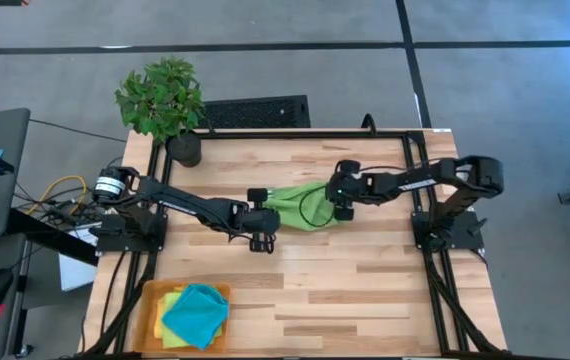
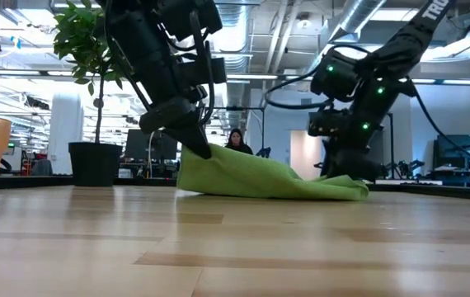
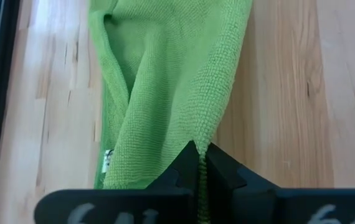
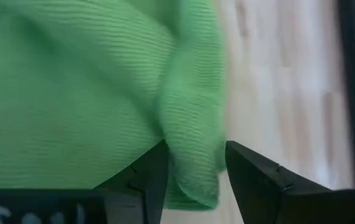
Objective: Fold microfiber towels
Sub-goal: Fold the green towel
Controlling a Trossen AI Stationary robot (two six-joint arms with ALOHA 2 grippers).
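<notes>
One lime green microfiber towel (image 1: 300, 205) lies crumpled mid-table between my two grippers. Its left end is raised and the rest rests on the wood (image 2: 276, 183). My left gripper (image 3: 200, 163) is shut on that raised end (image 2: 198, 148). My right gripper (image 4: 196, 177) is open at the towel's right end (image 2: 346, 175), slanting down, with one finger on either side of a rounded fold (image 4: 193, 124). A teal towel (image 1: 197, 312) lies on top of a yellow one (image 1: 170, 298) in the orange tray (image 1: 150, 290). My left gripper pinches the lime green towel's hemmed edge (image 3: 203, 148) between its two shut fingers, at the towel's left end. The fingers slant down from the table's left. The held end is lifted off the table and the cloth slopes down slack to the wood. My right gripper has the fold between its fingers, but I cannot tell whether it touches the fold.
A potted plant (image 1: 162, 100) stands at the far left corner. The orange tray sits at the near left edge. Black frame rails (image 1: 435, 250) run along the table's sides. Bare wood (image 1: 365, 290) spans the near right half of the table.
</notes>
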